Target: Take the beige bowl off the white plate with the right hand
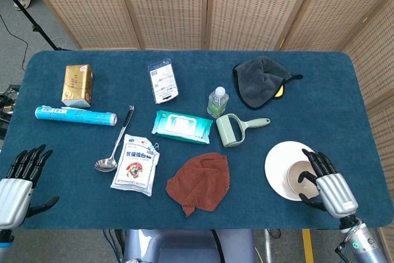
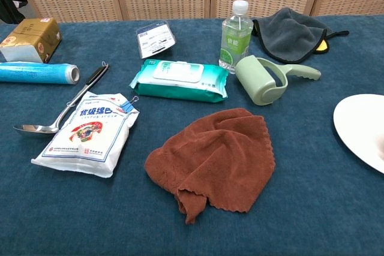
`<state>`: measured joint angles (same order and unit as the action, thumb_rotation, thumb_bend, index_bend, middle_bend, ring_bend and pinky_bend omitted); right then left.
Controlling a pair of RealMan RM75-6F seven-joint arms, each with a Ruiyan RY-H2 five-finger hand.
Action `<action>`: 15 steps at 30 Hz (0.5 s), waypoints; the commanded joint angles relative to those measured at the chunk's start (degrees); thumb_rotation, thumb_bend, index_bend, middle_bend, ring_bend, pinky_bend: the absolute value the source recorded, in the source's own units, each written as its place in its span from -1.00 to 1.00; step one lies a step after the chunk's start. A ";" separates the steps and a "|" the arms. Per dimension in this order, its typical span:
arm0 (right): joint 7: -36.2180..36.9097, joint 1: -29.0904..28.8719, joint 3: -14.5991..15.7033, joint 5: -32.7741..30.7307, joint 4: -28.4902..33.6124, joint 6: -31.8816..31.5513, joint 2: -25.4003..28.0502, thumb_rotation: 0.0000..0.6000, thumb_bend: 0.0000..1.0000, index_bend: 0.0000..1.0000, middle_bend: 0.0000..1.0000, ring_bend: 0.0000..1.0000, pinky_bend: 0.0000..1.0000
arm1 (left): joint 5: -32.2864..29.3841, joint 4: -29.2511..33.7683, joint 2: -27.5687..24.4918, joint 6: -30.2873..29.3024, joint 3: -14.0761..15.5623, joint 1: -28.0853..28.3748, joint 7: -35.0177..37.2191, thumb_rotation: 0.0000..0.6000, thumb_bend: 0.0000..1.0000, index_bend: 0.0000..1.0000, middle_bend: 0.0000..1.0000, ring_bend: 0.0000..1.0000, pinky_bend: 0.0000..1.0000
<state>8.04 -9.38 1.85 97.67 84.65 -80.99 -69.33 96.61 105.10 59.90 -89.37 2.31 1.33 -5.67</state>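
Blue desk (image 1: 345, 90) carries everything; nearest clutter sits well to the left of the right hand (image 1: 329, 186): rust cloth (image 1: 200, 182), green lint roller (image 1: 233, 130) up-left of it, water bottle (image 1: 217, 101) beyond that. White plate (image 1: 280, 164) lies directly under and left of the hand, near the desk's front right corner. Beige bowl (image 1: 298, 175) sits in the plate's right half, right under the hand's fingers (image 1: 317, 163), which reach over its rim from the right side. Hand looks spread, thumb low at the bowl's near side; contact with the bowl can't be confirmed from the head view, and the chest view only shows a sliver of plate edge, so nothing reads as held yet. Risks, judged: fingers closing on a smooth rounded rim could slip and tip the bowl; a grip catching the plate edge too would drag or lift the plate with it; plate is close to the front edge of the desk, so a shove toward the robot could push it off. Left hand (image 1: 18, 183) far off at the opposite corner, fingers apart, holding nothing.
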 commanded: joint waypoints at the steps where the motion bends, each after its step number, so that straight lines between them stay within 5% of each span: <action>1: -0.65 -0.31 0.42 -0.51 -0.33 1.14 -0.35 1.00 -0.29 -0.03 -1.00 -1.00 -1.00 | 0.01 0.06 -0.21 -0.06 -0.01 0.01 0.33 1.00 -0.76 -1.00 -1.00 -1.00 -1.00; 15: -4.16 -0.68 1.68 -3.14 1.59 5.06 0.49 1.00 -0.27 -0.03 -1.00 -1.00 -1.00 | 0.02 0.04 -0.39 0.07 0.08 0.05 0.55 1.00 -0.76 -1.00 -1.00 -1.00 -1.00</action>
<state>4.13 -9.97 3.45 94.75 86.27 -76.18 -68.70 96.63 105.13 59.51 -89.30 2.39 1.38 -5.14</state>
